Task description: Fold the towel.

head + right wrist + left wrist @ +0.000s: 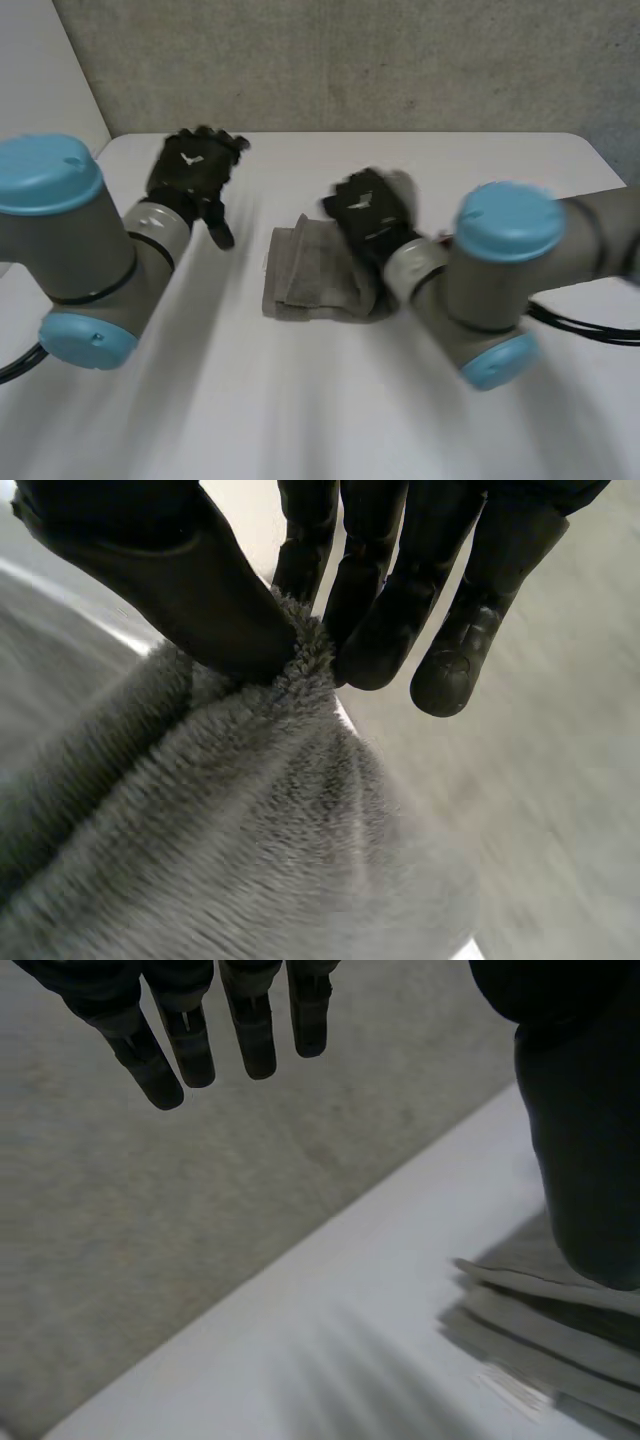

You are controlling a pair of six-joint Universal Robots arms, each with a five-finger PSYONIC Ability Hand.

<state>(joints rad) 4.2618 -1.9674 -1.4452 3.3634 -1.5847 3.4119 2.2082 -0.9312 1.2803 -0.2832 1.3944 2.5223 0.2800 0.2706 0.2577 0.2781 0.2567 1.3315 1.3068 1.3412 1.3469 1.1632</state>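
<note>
The towel (pixel 305 275) lies only partly on the table (pixel 300 410) as a folded stack; the part clamped in the right hand (pixel 368 212) is lifted well above the table. In the right wrist view the thumb and fingers (pixel 380 630) pinch a raised ridge of pile between them, and the rest of the cloth spreads out below the palm. The pinch sits on the side of the stack nearer the right arm, while the layered free edges face the left hand (pixel 192 168). That hand hangs above the table, well apart from the cloth, fingers straight and holding nothing; the stack lies off to its thumb side. The creases seem to run front to back between the hands, so a further fold would likely carry the pinched edge across toward the left hand, and the right hand is plainly the nearer one.
</note>
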